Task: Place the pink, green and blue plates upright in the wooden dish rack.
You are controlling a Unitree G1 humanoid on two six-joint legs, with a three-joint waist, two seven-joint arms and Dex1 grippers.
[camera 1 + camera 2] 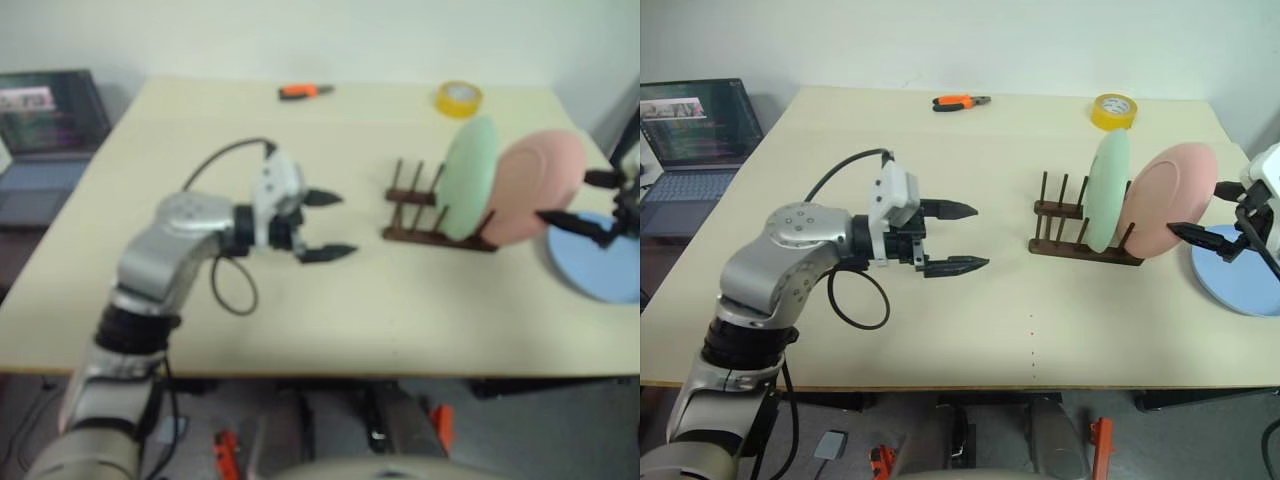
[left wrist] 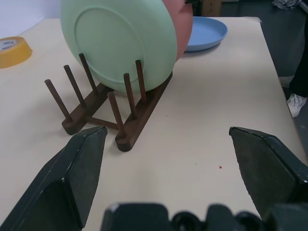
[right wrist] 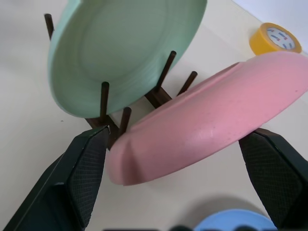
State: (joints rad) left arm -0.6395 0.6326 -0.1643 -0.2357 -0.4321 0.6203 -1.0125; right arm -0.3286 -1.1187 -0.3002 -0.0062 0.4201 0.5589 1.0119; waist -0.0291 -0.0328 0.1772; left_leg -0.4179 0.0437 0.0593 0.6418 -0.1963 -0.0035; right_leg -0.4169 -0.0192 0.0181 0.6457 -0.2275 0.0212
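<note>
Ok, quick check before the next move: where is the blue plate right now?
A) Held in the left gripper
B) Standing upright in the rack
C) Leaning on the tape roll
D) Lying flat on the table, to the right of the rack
D: the blue plate lies flat on the table beyond the pink plate, outside the wooden dish rack.

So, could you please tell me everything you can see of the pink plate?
The pink plate is round, shallow, plain and matte, pale pink. It stands at the right end of the wooden dish rack, leaning away from the green plate beside it rather than fully upright, its lower edge down at the rack's end. The open right hand has one finger on each side of its rim; whether they touch it is unclear. The blue plate lies flat behind it.
</note>
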